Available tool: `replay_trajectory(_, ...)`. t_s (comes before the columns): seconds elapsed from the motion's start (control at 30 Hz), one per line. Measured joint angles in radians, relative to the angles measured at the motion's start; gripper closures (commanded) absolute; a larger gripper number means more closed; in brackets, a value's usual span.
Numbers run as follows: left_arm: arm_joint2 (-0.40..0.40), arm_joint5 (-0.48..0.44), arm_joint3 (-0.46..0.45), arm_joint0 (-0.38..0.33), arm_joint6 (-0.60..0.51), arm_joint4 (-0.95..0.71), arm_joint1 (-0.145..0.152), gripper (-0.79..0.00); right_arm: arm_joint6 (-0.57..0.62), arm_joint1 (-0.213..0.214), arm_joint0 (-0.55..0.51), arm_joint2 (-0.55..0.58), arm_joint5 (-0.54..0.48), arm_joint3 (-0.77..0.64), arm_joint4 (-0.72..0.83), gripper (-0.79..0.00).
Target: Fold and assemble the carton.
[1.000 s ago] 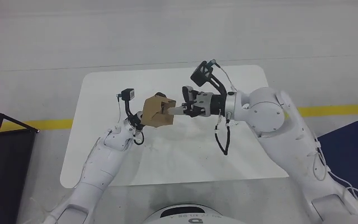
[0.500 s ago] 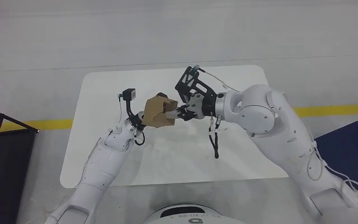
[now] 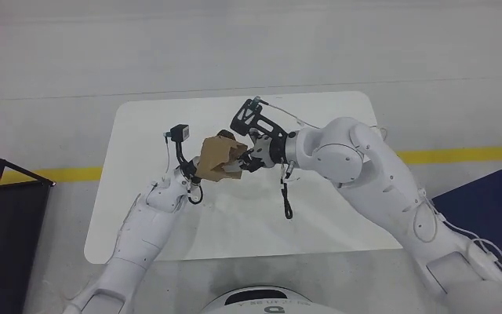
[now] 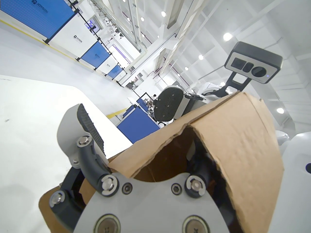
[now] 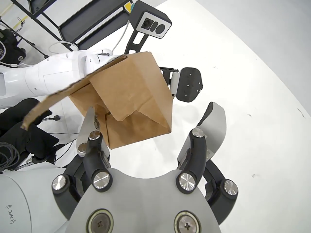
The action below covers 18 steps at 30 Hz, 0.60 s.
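The brown carton (image 3: 220, 155) is held above the middle of the white table (image 3: 157, 133), partly folded, with one loose flap (image 5: 56, 98) sticking out. My left gripper (image 3: 205, 165) is wide open at the carton (image 4: 230, 146): one finger (image 4: 90, 127) lies outside a wall, while the other is hidden inside. My right gripper (image 3: 243, 157) is open right at the carton's (image 5: 131, 86) near corner. One of its fingers (image 5: 88, 122) sits under the lower flap; the second one (image 5: 215, 117) stands free to the side.
A black cable (image 3: 286, 196) hangs from the right forearm over the table. A dark metal rack (image 3: 16, 212) stands off the table's left edge. The bare tabletop (image 5: 243, 86) lies below both grippers.
The right arm has swung left and its wrist has turned, bringing its open gripper closer around the carton's corner. The carton has tipped slightly in the left gripper.
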Motion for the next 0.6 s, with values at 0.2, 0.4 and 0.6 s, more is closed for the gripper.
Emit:
replay_trajectory(0.2,-0.004,0.0,-0.004,0.004,-0.006,-0.007,-0.002,-0.785,-0.003,-0.011,0.02,-0.03,0.015,0.019,-0.02,-0.73)
replay_trajectory(0.4,-0.009,0.0,-0.001,0.006,-0.013,-0.011,-0.005,-0.785,-0.027,-0.01,0.01,-0.01,0.018,-0.003,-0.018,-0.714)
replay_trajectory(0.6,-0.011,0.0,0.002,0.006,-0.017,-0.008,-0.009,-0.785,-0.066,0.002,-0.035,0.052,0.001,-0.053,-0.016,-0.69)
